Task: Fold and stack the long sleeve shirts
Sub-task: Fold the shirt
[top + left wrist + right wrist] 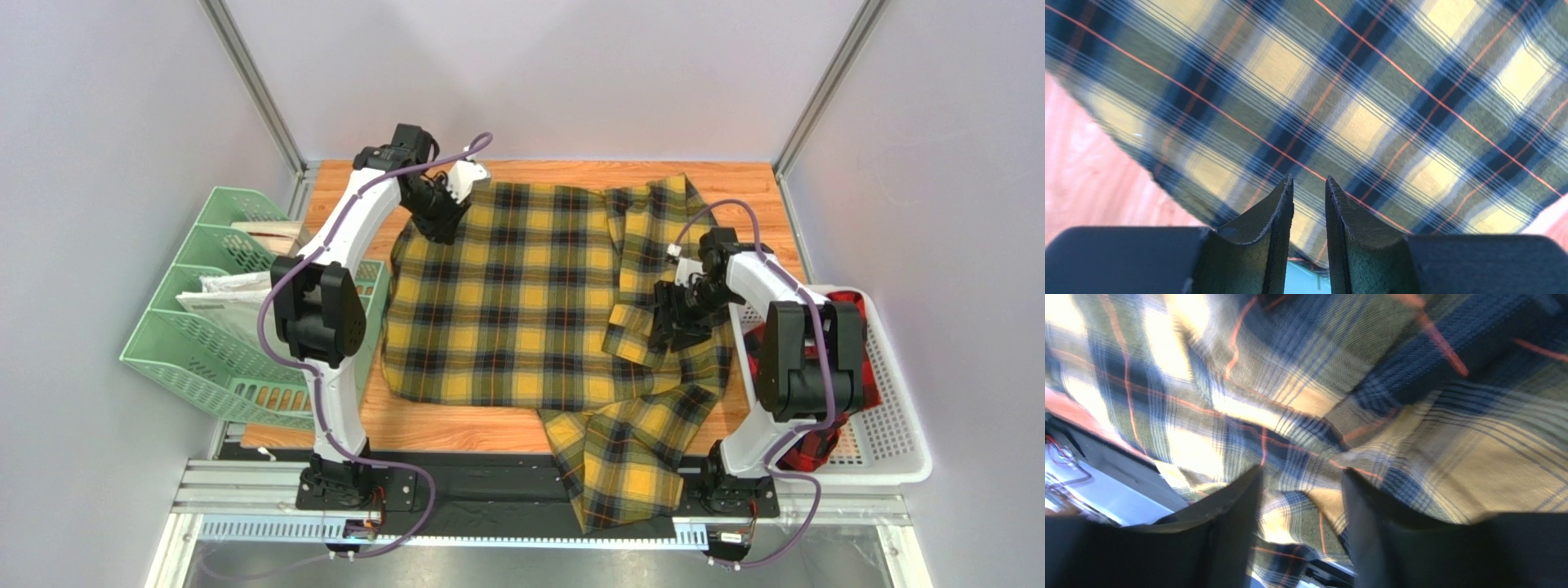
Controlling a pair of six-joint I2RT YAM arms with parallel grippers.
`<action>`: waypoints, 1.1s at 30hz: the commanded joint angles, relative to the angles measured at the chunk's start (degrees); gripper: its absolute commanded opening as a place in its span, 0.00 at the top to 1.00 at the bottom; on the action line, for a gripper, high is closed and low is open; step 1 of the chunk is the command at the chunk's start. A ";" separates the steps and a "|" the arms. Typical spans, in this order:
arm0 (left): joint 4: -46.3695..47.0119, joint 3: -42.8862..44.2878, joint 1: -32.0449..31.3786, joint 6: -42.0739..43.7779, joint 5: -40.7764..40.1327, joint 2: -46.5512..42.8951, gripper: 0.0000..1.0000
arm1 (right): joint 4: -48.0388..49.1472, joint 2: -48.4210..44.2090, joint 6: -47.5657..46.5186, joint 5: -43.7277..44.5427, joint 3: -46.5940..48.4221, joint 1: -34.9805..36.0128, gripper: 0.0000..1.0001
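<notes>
Nearest me, one sleeve of the yellow-and-black shirt [528,294] spills over the counter's [466,429] front edge between the arm bases; the rest lies spread flat. One arm stretches to the far left corner, where the left pincer [439,227] is hovering over the cloth. Its wrist view shows fabric beyond a narrow, empty gap. The right pincer [672,328] crouches over a cuff, straddling bunched cloth; it is opening, not gripping. Only the overhead view shows the red-and-black shirt [859,368] in the white basket [889,447].

Nothing to read here, no label, brand or number in any view (the papers [227,292] in the green rack [172,349] show no legible print).
</notes>
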 commanded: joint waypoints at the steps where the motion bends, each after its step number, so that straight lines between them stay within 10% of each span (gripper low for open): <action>1: 0.83 -2.65 -0.17 -0.19 2.02 -4.03 0.67 | 5.58 0.06 4.39 1.70 -0.27 -2.80 0.31; 8: 1.97 -2.57 0.10 -1.15 1.85 -4.48 0.67 | 9.71 1.72 5.28 2.32 0.95 -5.00 0.17; 18: 6.89 4.54 3.70 -4.59 5.01 1.14 0.57 | 13.85 7.17 11.25 -3.31 3.86 -4.91 0.31; 27: -0.46 30.52 3.35 0.25 -1.38 21.15 0.54 | 11.66 8.49 10.47 -5.25 5.97 -4.74 0.79; 33: -4.27 16.82 1.86 5.44 -5.89 17.88 0.61 | 8.14 10.51 7.22 -0.34 6.93 -3.60 1.00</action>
